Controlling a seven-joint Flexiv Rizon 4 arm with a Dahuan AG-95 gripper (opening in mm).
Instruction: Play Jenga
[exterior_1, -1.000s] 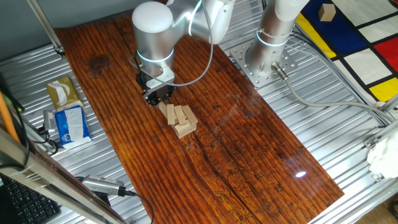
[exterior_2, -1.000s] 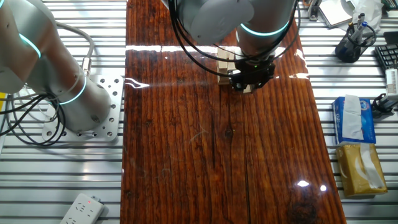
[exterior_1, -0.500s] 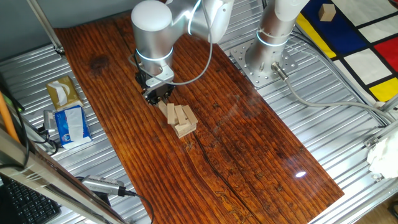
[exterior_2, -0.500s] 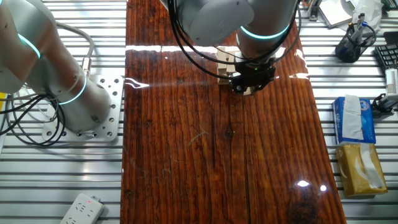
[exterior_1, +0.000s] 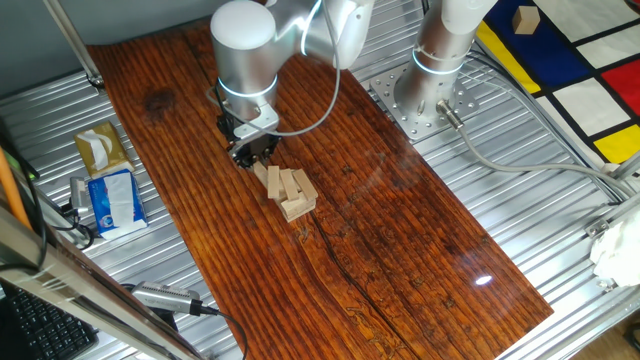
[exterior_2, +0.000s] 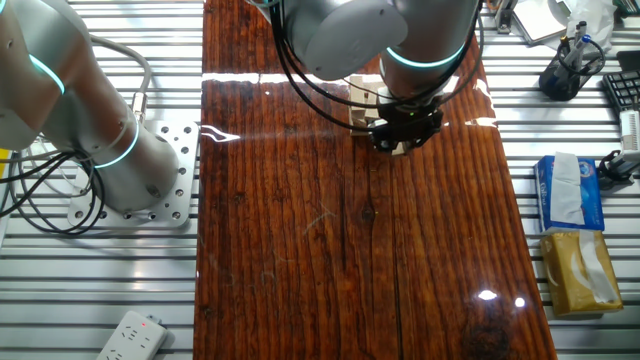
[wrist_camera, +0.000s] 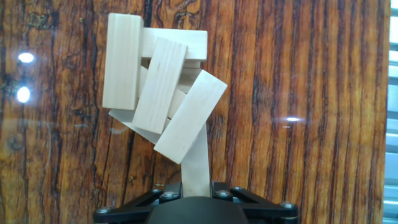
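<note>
The Jenga pile (exterior_1: 291, 192) is a loose heap of pale wooden bars on the dark wooden table (exterior_1: 400, 240). In the hand view the bars (wrist_camera: 158, 81) lie skewed across one another. One bar (wrist_camera: 196, 163) runs from under the heap straight back between my jaws. My gripper (wrist_camera: 196, 186) is shut on its near end, low over the table. It is just up and left of the heap in one fixed view (exterior_1: 254, 157). In the other fixed view my gripper (exterior_2: 396, 142) partly hides the pile (exterior_2: 360, 98).
Tissue packs (exterior_1: 112, 200) and a tan box (exterior_1: 100, 148) lie off the table's left edge. A second arm's base (exterior_1: 425, 95) stands at the back right. A single tan cube (exterior_1: 524, 20) rests on the coloured mat. A power strip (exterior_2: 130, 335) lies at the near left.
My gripper has stayed in about the same place with the bar in its jaws. The heap itself looks unmoved.
</note>
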